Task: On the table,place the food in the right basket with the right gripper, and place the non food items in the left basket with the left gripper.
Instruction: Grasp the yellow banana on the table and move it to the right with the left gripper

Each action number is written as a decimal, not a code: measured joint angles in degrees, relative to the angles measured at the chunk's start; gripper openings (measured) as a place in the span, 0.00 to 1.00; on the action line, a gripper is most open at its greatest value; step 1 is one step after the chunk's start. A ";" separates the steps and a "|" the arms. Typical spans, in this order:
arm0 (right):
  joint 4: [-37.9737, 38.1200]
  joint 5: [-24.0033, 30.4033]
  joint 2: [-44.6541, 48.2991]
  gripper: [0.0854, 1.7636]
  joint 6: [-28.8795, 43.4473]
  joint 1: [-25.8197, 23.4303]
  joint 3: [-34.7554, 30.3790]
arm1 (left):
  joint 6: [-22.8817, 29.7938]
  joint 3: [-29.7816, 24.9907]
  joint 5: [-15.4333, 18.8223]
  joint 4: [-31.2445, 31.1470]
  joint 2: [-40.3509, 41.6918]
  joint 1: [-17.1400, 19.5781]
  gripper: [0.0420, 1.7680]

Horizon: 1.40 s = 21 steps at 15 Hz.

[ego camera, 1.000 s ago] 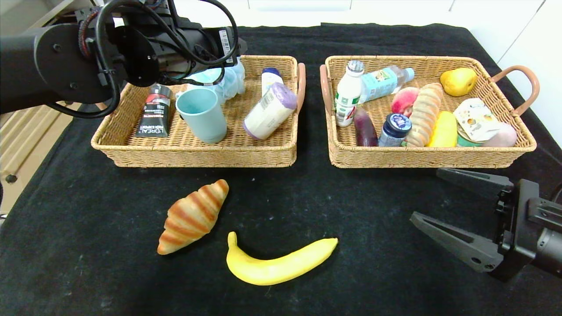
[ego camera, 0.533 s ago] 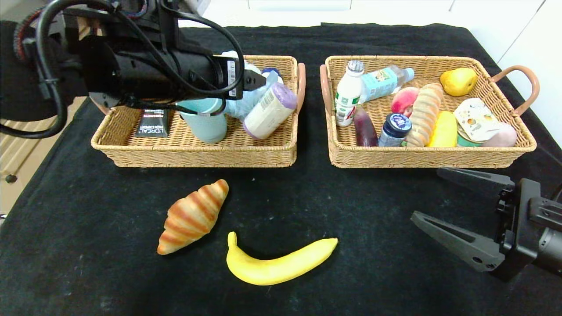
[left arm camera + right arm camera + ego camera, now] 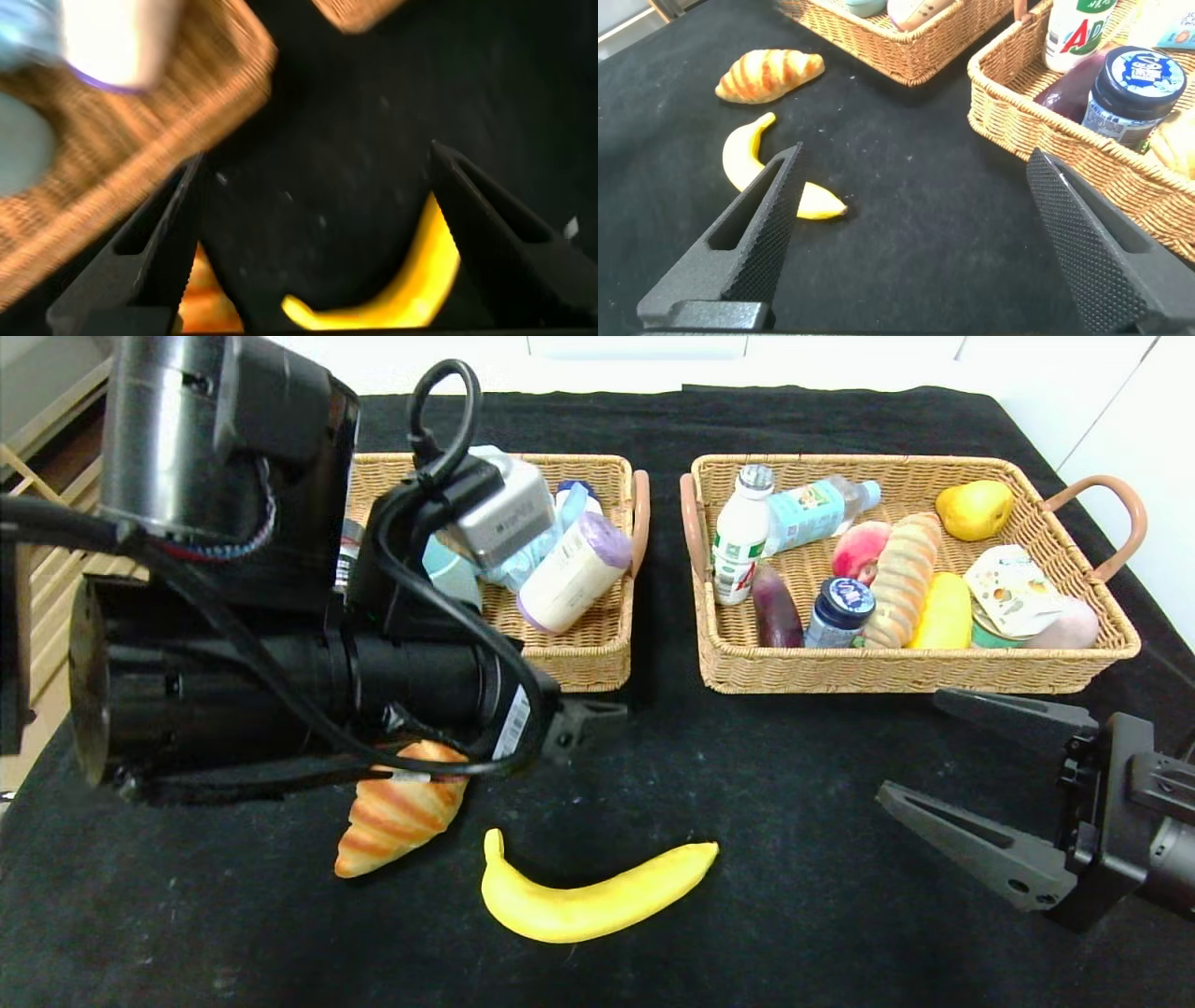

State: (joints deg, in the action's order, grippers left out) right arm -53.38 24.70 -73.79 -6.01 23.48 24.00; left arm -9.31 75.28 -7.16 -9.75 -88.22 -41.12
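Black cloth covers the desk [image 3: 822, 420], and from the head view two wicker baskets sit side by side at its far half: the left basket [image 3: 588, 658] with a white purple-capped bottle [image 3: 572, 574], the right basket [image 3: 934, 663] crowded with food, among it a white drink bottle [image 3: 740, 537] whose label is too small to read from here. Nearer, a croissant [image 3: 397, 817] and a banana [image 3: 597, 896] lie loose on the cloth, both still to be sorted as food. The left gripper [image 3: 583, 721] hangs just ahead of the croissant; the right gripper [image 3: 980, 784] waits well to the banana's right, fingers spread wide. In the left wrist view, that gripper's dark fingers [image 3: 159, 247] stand apart, with the banana showing between them and nothing held. In the right wrist view, the banana lies just beyond one open finger [image 3: 752, 243], the croissant farther off; red letters "AD" show on the drink bottle and a blue-lidded jar [image 3: 1130, 89] carries an unreadable logo. Both items look like light, firm replicas; the banana's smooth skin may slip, so I would pinch it across its thick middle.
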 joint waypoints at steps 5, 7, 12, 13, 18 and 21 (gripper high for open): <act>0.00 0.00 0.04 0.97 0.00 -0.27 0.11 | -2.67 -11.36 -0.04 0.13 3.17 -5.95 0.95; 0.00 0.00 0.04 0.97 0.00 -0.28 0.11 | -4.33 -15.12 -0.26 0.61 3.74 -6.95 0.96; 0.00 0.02 0.06 0.97 -0.02 -0.37 0.16 | -6.30 -19.96 -3.47 0.94 2.36 -9.13 0.96; 0.00 0.02 0.11 0.97 -0.02 -0.37 0.22 | -6.42 -20.15 -4.66 1.00 1.68 -9.37 0.96; 0.00 0.00 0.28 0.97 0.00 -0.46 0.33 | -6.97 -21.35 -5.79 3.91 -1.18 -10.80 0.96; 0.00 0.00 0.39 0.97 0.00 -0.48 0.33 | -7.02 -22.08 -6.01 4.08 -2.21 -11.72 0.97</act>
State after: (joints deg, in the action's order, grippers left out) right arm -53.38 24.70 -73.40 -6.01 23.00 24.33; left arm -16.34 53.20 -13.17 -5.67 -90.43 -52.83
